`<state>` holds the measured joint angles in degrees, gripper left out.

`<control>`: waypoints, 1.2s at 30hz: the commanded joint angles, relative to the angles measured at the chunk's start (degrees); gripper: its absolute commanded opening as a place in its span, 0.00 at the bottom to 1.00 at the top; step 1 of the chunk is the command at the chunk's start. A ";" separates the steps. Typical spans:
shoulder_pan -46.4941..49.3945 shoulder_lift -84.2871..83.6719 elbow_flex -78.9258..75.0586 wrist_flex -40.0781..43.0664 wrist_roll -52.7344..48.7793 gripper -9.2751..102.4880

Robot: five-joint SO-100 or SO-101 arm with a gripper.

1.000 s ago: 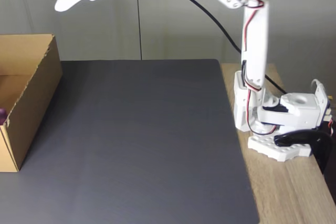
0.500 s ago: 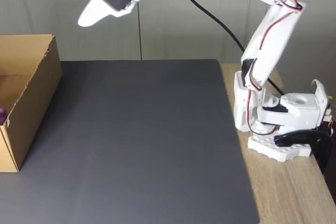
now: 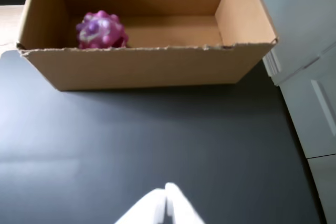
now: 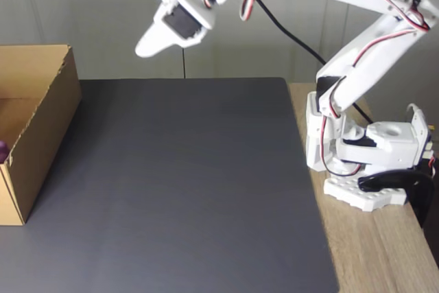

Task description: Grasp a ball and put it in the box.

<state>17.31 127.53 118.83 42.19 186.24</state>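
A knobby pink, purple and white ball (image 3: 101, 30) rests inside the brown cardboard box (image 3: 157, 69), near its left end in the wrist view. In the fixed view the box (image 4: 41, 128) stands at the left edge of the dark mat, and a sliver of the ball (image 4: 3, 150) peeks out at the frame edge. My white gripper (image 3: 167, 188) is shut and empty, with its fingertips together. It hangs high above the mat (image 4: 145, 49), well away from the box.
A dark grey mat (image 4: 185, 183) covers most of the table. The arm's white base (image 4: 363, 162) is clamped on the wooden tabletop (image 4: 384, 252) at the right. A black cable (image 4: 288, 32) runs behind the arm. A pale wall stands behind.
The arm has swung rightward and folded back, carrying the shut gripper away from the box and slightly lower. The box and ball have stayed put.
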 commanded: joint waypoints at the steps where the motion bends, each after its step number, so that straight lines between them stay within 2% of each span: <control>1: -0.18 5.36 5.89 -2.72 -0.35 0.08; 16: -0.53 20.39 31.29 -3.60 -2.20 0.08; 27: -0.35 35.16 47.02 3.96 -3.69 0.08; 33: -0.70 50.89 54.14 13.27 -5.10 0.08; 36: -1.49 51.68 54.67 13.62 -5.98 0.08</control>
<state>16.44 177.36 173.32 55.20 180.70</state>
